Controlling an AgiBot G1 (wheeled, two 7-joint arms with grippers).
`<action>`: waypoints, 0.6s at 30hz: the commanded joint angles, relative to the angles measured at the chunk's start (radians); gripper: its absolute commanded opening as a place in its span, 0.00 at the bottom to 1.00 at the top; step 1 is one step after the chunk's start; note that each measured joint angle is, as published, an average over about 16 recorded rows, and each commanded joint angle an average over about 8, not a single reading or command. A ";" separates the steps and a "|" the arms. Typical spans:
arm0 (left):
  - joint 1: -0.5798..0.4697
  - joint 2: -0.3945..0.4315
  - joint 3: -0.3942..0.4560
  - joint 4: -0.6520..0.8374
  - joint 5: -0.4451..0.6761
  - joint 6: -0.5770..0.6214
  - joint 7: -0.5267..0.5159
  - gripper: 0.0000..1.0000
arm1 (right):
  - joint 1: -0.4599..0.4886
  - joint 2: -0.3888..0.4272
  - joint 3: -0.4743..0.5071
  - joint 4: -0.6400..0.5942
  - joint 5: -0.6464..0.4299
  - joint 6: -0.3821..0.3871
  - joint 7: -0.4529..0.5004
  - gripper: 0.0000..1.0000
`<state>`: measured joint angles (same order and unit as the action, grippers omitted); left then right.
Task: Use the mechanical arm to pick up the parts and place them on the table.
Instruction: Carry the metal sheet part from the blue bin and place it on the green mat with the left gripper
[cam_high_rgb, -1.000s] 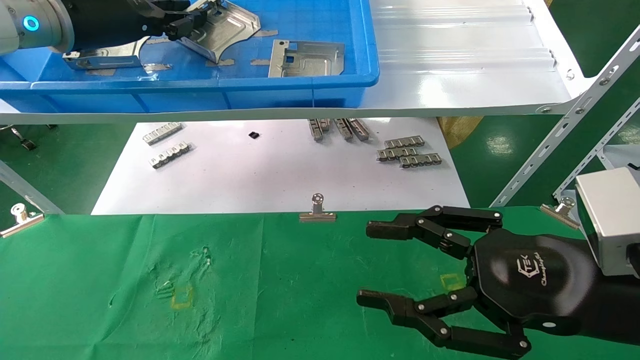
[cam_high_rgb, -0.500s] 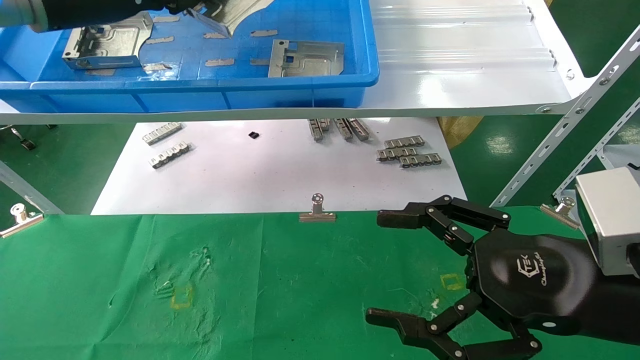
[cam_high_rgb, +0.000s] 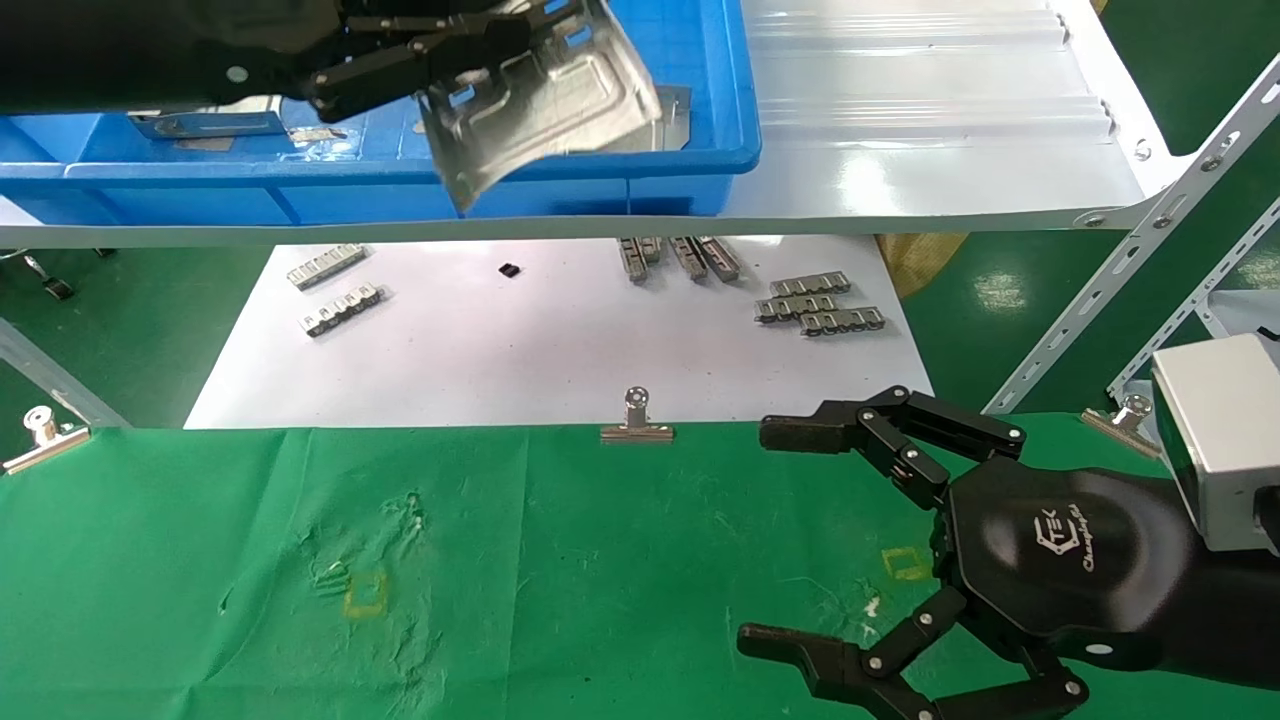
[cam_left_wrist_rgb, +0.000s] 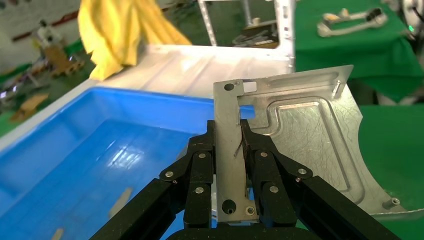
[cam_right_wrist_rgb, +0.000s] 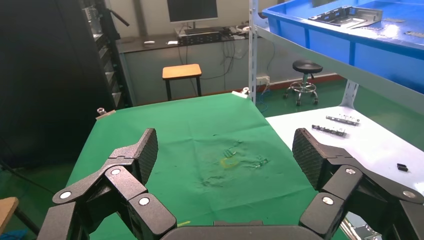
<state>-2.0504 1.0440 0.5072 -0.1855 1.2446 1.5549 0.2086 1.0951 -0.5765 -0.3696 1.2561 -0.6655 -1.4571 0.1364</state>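
The left gripper clamps a stamped metal plate by its folded, holed flange, one finger on each face. The plate hangs tilted above the front rim of the blue tray, its body jutting beyond the fingertips. The right gripper hovers spread wide over the green-clothed table.

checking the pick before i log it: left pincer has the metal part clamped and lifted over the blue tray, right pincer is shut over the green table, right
Not quite: the right pincer is open, fingers spread wide over the green table, as the head and right wrist views show. The rest holds: the left pincer is clamped on the metal part, lifted over the blue tray.
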 joint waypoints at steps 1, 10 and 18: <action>0.003 -0.010 0.000 -0.014 -0.001 0.046 0.028 0.00 | 0.000 0.000 0.000 0.000 0.000 0.000 0.000 1.00; 0.201 -0.171 0.118 -0.373 -0.184 0.053 0.073 0.00 | 0.000 0.000 0.000 0.000 0.000 0.000 0.000 1.00; 0.322 -0.280 0.303 -0.526 -0.155 0.035 0.253 0.00 | 0.000 0.000 0.000 0.000 0.000 0.000 0.000 1.00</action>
<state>-1.7284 0.7787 0.7900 -0.6667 1.0755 1.5860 0.4673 1.0952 -0.5765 -0.3698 1.2561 -0.6654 -1.4570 0.1364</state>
